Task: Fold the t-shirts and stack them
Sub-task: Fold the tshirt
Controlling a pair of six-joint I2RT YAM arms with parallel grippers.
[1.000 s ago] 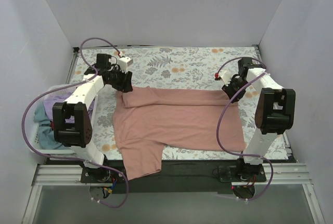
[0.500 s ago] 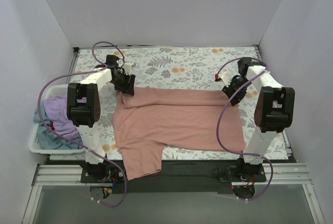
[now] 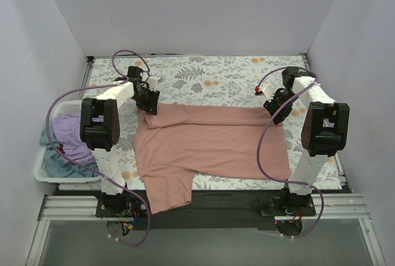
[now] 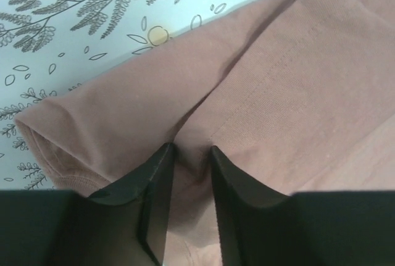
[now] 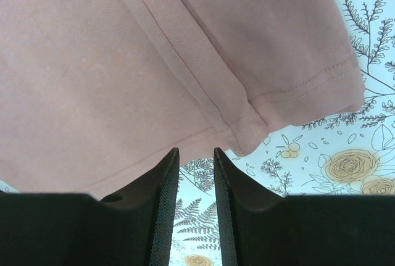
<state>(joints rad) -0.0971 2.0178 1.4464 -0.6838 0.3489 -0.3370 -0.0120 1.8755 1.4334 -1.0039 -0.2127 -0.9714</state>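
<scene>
The salmon-pink t-shirt (image 3: pixel 210 142) lies spread across the table, one sleeve hanging over the near edge. My left gripper (image 3: pixel 148 101) is at the shirt's far-left corner. In the left wrist view its fingers press into the cloth (image 4: pixel 259 93), and a bunched fold sits in the narrow gap between them (image 4: pixel 192 155). My right gripper (image 3: pixel 273 108) is at the far-right corner. In the right wrist view it (image 5: pixel 196 153) is narrowly open at the shirt's hem (image 5: pixel 185 62), with bare table between the fingers. Lavender (image 3: pixel 69 131) and teal (image 3: pixel 58 164) shirts lie in the basket.
A white plastic basket (image 3: pixel 41 173) stands off the table's left edge. The floral tablecloth (image 3: pixel 210 78) shows beyond the shirt at the back. Grey walls close in the left, back and right sides.
The left arm's upper links swung round while its gripper came down onto the shirt's far-left corner. The right gripper and the shirt have barely moved.
</scene>
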